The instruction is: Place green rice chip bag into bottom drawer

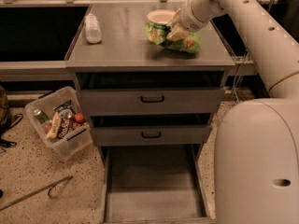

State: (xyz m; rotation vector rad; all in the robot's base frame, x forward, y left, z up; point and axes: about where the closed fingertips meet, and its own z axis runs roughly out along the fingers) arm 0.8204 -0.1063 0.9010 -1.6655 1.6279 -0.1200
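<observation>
The green rice chip bag (189,42) is at the right of the grey counter top (121,41), crinkled, its left end raised a little over a shadow. My gripper (174,31) reaches in from the upper right and is closing on the bag's upper middle part, just in front of a white bowl (160,16). The bottom drawer (152,181) is pulled out at floor level below the counter, and its flat grey floor is bare.
A white bottle (93,28) lies at the counter's left. Two shallower drawers with black handles (152,98) (150,135) stand slightly open above the bottom one. A clear bin (42,107) of snacks stands on the floor at left. My white body (257,162) fills the right.
</observation>
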